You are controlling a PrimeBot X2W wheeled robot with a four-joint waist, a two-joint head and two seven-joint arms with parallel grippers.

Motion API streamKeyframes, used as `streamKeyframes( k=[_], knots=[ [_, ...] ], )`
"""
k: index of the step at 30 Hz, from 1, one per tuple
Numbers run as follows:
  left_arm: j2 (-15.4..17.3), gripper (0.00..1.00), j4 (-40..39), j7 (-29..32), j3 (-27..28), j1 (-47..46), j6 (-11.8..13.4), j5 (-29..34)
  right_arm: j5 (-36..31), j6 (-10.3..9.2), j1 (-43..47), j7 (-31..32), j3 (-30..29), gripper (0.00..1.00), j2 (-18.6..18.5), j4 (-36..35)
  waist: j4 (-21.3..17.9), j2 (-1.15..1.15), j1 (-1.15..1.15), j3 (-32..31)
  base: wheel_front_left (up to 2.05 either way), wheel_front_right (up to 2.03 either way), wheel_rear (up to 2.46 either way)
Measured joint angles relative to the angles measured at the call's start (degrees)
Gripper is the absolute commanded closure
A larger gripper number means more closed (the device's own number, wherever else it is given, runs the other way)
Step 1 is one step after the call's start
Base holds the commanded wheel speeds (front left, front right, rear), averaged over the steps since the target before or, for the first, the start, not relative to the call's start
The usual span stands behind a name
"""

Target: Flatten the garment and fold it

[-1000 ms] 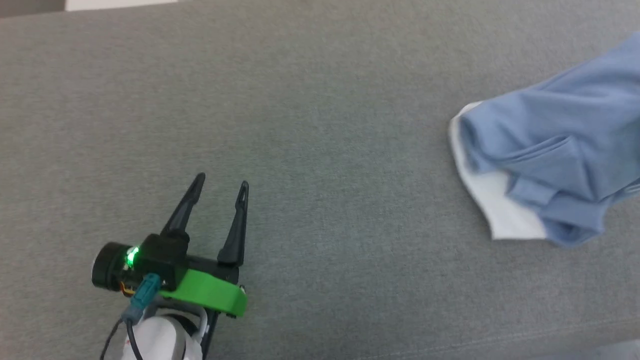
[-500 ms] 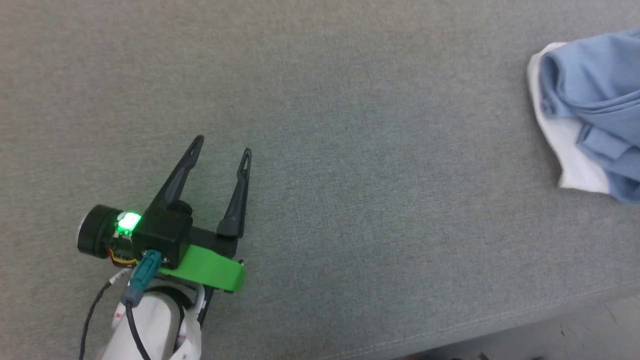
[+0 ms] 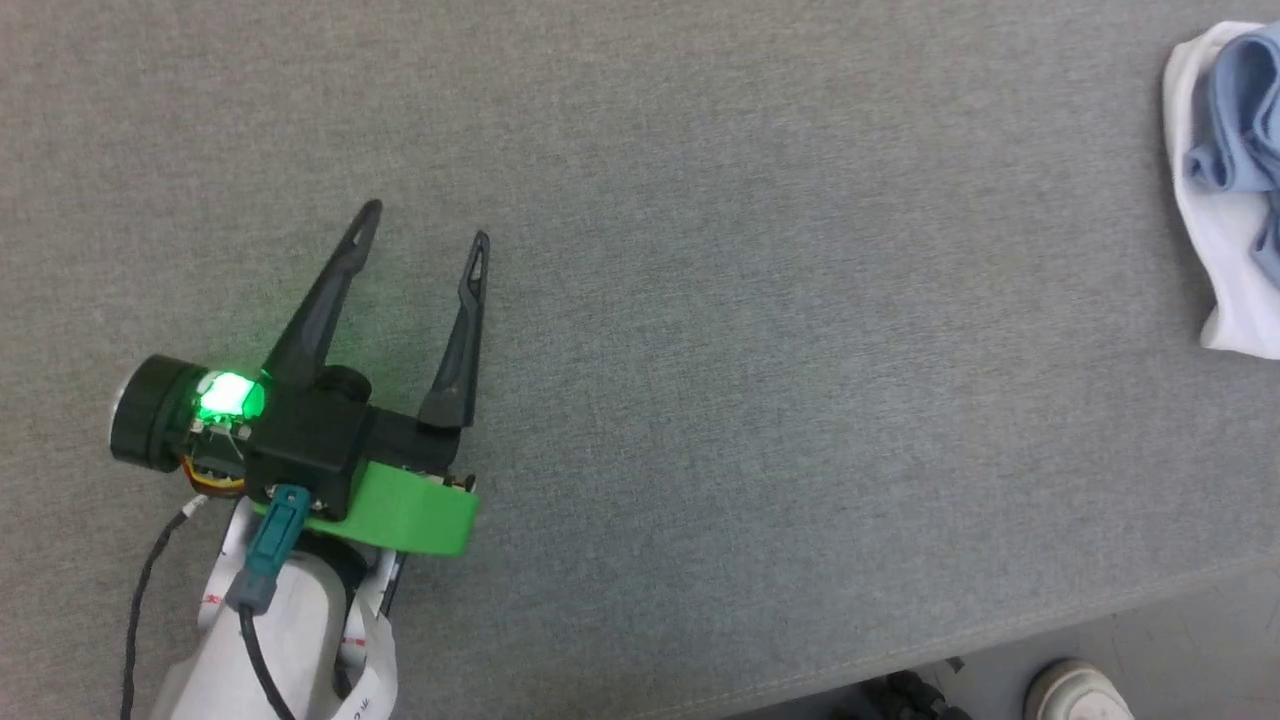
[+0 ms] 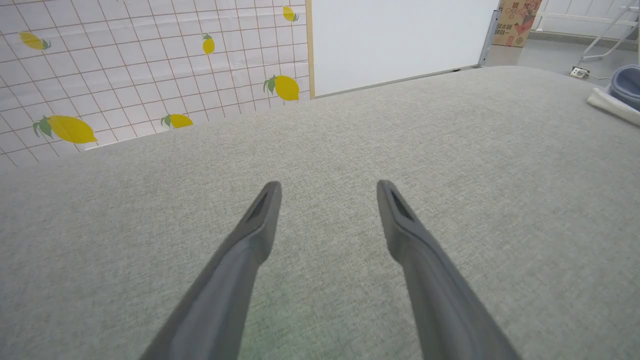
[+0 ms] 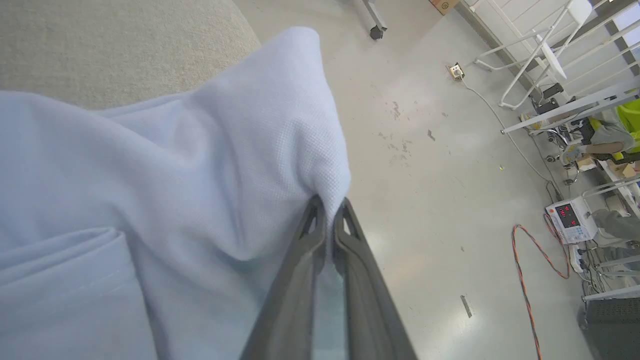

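Since the earlier frames the head camera has swung and the whole picture has shifted. The light blue short-sleeved knit shirt with a white collar is now cut off by the right edge of the head view, and I cannot tell whether the cloth itself has travelled across the grey fabric-covered worktop. What shows of the shirt is a bunched blue roll lying on a white layer, resting on the worktop near its right end. The left wrist view confirms it at the far right, flat against the grey cloth. The left jaws stand spread at the lower left of the head view, well apart from the shirt. Their two long dark fingers point up the view, with bare worktop showing between them. A green lamp is lit on the wrist housing, above a green plastic collar. In the right wrist view the right jaws are pressed together, their dark fingers pinching a fold of the shirt that rises in a peak above the tips. The worktop shows at the upper left and a pale floor lies beyond. A pale shoe toe stands on the floor just beside the worktop's near edge.
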Motion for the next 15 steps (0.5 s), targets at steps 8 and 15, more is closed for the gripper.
streamKeyframes(
  k=[8,15],
  knots=[
    [-0.56,0.0,-0.81,-2.08,1.3,-0.47,2.24,-0.77,-4.23,0.0,-3.92,-5.72,-3.21,0.0,0.21,8.24,1.12,0.0,0.0,1.66,0.0,0.0,0.0],
    [-1.82,0.0,1.2,-4.85,2.12,-0.39,4.02,-1.49,-6.38,0.0,-5.6,-9.2,-3.66,0.0,-0.08,13.61,1.58,0.0,0.0,-0.57,0.0,0.0,0.0]
  ],
)
